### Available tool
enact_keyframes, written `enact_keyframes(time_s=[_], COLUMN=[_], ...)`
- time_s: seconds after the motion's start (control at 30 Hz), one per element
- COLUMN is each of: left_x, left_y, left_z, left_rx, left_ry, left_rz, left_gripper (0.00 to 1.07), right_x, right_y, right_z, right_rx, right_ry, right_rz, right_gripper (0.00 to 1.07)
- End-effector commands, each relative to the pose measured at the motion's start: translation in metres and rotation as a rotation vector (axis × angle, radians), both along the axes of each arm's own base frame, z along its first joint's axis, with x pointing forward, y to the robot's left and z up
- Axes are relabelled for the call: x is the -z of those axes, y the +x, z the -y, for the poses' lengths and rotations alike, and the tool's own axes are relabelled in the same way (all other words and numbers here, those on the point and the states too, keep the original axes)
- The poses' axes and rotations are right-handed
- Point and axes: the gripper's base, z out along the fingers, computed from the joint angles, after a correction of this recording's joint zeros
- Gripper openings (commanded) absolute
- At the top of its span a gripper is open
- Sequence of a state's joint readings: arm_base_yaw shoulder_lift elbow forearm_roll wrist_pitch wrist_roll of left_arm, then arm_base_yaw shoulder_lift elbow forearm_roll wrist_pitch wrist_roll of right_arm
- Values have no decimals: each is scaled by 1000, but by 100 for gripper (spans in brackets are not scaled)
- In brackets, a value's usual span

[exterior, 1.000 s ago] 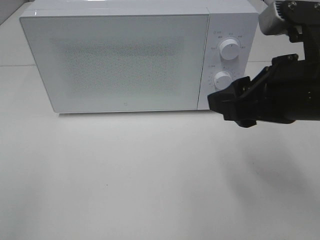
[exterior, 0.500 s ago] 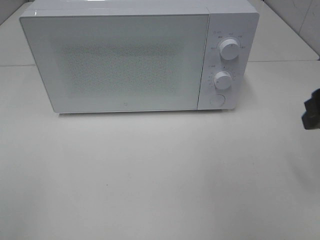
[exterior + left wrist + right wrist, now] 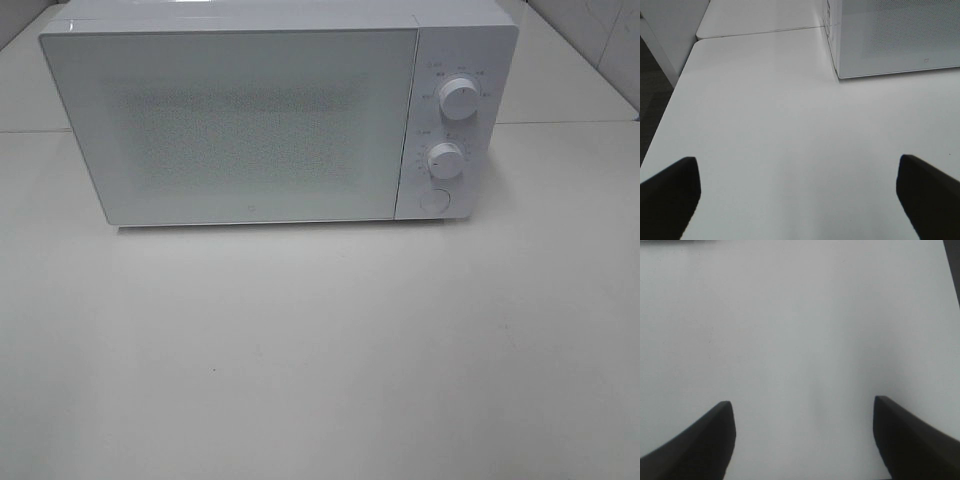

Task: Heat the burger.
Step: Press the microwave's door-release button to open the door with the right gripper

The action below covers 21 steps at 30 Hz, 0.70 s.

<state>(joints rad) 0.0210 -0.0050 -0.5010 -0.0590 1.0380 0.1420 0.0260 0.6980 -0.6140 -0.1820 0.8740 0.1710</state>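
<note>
Withdrawn from the lower knob (image 3: 446,160) of the microwave (image 3: 240,120), the right gripper (image 3: 801,407) hung spread and empty, like the left gripper (image 3: 797,165); heating had probably begun.

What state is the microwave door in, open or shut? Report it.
Shut. The microwave door lies flush against the front, its right edge meeting the control panel with no gap.
</note>
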Motion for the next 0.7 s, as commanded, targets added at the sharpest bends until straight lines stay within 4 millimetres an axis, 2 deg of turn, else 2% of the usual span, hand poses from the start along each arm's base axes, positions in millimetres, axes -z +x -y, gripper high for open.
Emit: enact_keyframes(time_s=[0.03,0.07,0.1,0.17,0.2,0.33,0.47,0.7], left_x=[0,0,0,0,0,0,0,0], left_y=[-3,-3,-3,-3,-3,-3,-3,-3], left_z=[0,0,0,0,0,0,0,0], left_rx=[-3,-3,-3,-3,-3,-3,-3,-3], left_ry=[-7,-7,-7,-7,-7,-7,-7,-7], left_rz=[21,21,21,21,21,21,21,21], left_gripper=[101,101,101,101,101,101,101,101], right_x=[6,7,7,8,8,5,7,9], right_y=[-40,-49,-49,-68,-68,-94,-104,-119], right_z=[2,1,1,1,1,1,0,-8], right_rx=[13,13,13,12,12,0,-14,-147], right_ry=[2,12,12,27,27,19,22,18], right_rz=[89,120,120,208,208,354,408,499], right_gripper=[76,76,76,76,76,76,76,76])
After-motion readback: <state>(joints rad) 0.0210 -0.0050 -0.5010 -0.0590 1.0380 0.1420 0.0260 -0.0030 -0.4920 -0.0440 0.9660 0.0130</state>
